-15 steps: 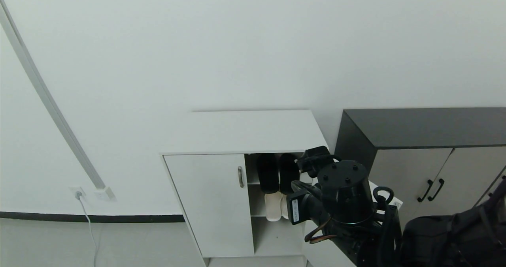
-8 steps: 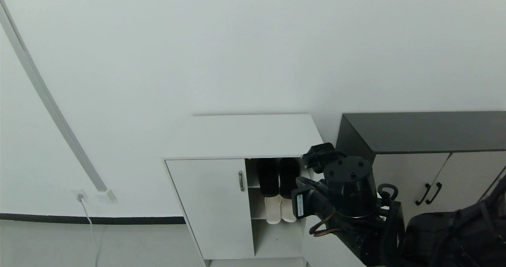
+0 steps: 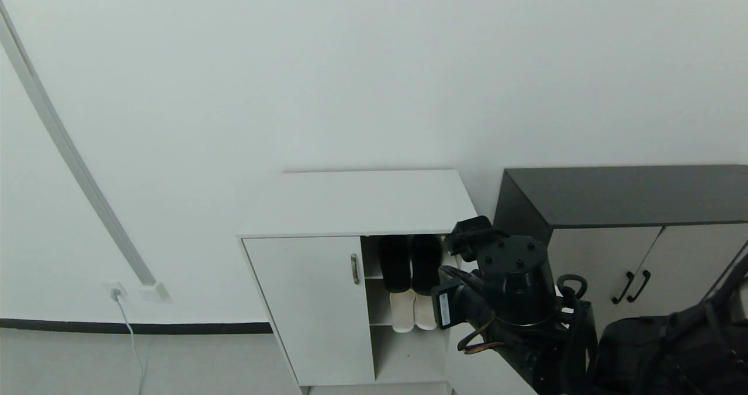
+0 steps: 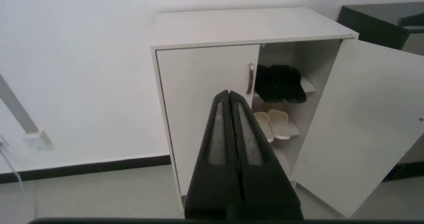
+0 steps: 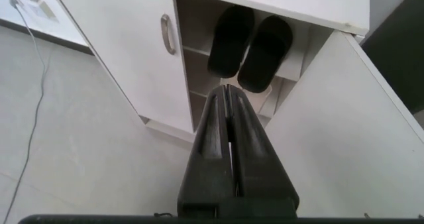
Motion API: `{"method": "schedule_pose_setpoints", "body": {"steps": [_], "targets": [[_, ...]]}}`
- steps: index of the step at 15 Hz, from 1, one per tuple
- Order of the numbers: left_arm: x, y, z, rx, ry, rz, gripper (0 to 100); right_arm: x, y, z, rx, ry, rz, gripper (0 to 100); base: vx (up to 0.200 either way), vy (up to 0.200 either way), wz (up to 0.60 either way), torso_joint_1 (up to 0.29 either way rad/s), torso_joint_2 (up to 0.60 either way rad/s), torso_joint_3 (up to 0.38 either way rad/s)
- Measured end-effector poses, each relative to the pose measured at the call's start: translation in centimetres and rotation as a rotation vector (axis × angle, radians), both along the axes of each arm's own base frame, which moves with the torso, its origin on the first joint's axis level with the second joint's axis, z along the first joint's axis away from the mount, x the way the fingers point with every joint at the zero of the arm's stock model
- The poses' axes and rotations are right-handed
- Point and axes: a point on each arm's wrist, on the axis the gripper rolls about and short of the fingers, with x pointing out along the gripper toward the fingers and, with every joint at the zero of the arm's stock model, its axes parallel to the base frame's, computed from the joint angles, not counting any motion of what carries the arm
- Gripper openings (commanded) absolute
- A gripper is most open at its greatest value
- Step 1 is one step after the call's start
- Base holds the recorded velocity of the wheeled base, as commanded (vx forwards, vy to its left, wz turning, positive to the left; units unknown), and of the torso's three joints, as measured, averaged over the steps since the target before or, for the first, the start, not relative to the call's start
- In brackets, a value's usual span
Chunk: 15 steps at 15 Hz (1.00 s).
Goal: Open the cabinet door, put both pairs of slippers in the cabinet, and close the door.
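The head camera looks forward and down from well back at the white cabinet (image 3: 350, 202) against the far wall. The left wrist camera faces its front from the left, sighting along the left gripper (image 4: 228, 93), while the right wrist camera sits nearer, angled down along the right gripper (image 5: 227, 88). All three share the open right half holding black slippers (image 3: 409, 260) and white slippers (image 3: 407, 310).

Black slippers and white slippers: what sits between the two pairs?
A white shelf board: the black slippers rest on it, and the white slippers lie one shelf below, as the head view shows.
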Motion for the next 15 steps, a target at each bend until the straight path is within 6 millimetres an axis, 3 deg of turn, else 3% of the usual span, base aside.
{"method": "schedule_pose_setpoints", "body": {"steps": [9, 15], "targets": [[0.0, 0.0, -0.01, -0.001, 0.0, 0.0, 0, 0.79, -0.47, 0.03, 0.013, -0.02, -0.024, 0, 0.0, 0.0, -0.07, 0.001, 0.0, 0.001], [0.0, 0.0, -0.01, -0.005, 0.001, 0.0, 0, 0.8, -0.32, -0.04, 0.019, -0.025, -0.021, 0, -0.2, 0.0, 0.0, -0.001, 0.0, -0.002]]}}
